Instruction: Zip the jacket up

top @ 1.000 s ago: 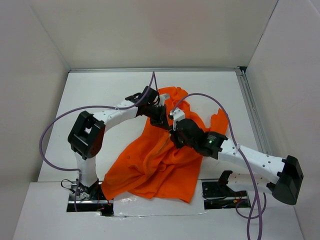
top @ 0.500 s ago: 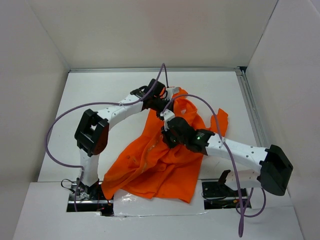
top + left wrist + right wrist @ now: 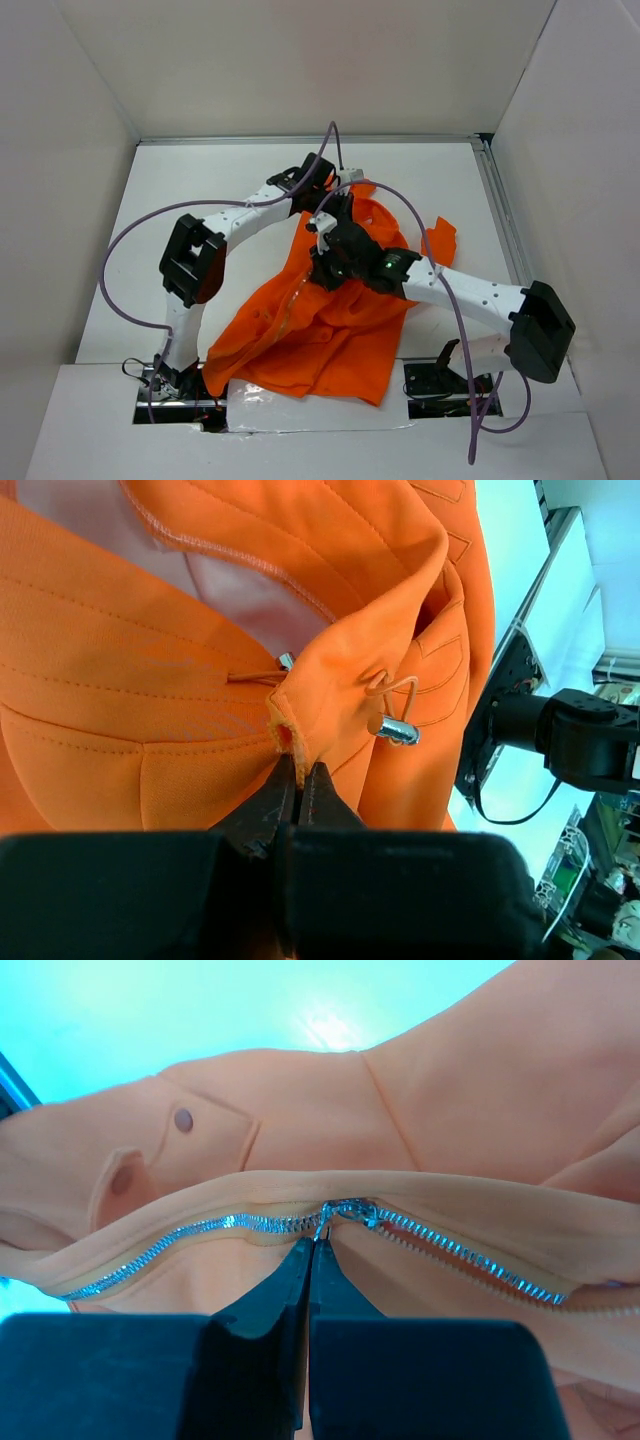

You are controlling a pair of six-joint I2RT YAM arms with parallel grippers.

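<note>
The bright orange jacket (image 3: 320, 330) lies crumpled on the white table, its collar end lifted toward the back. My left gripper (image 3: 335, 205) is shut on a fold of the jacket's edge near the collar (image 3: 290, 735), beside a drawcord with a silver toggle (image 3: 392, 728). My right gripper (image 3: 318, 268) is shut on the silver zipper pull (image 3: 325, 1222). The slider (image 3: 350, 1210) sits midway along the zipper: closed teeth (image 3: 170, 1245) run left, parted teeth (image 3: 460, 1255) run right. A flap pocket with a snap (image 3: 183, 1119) shows above the zipper.
White walls enclose the table (image 3: 200, 190) on three sides, with a metal rail (image 3: 505, 230) along the right. Purple cables (image 3: 115, 255) loop from both arms. The arm bases (image 3: 170, 385) sit at the near edge, on either side of the jacket's hem.
The left gripper has moved toward the back right, and the right gripper toward the left. The left has drawn the collar end farther back, and the right has travelled along the zipper. The jacket is stretched more between them.
</note>
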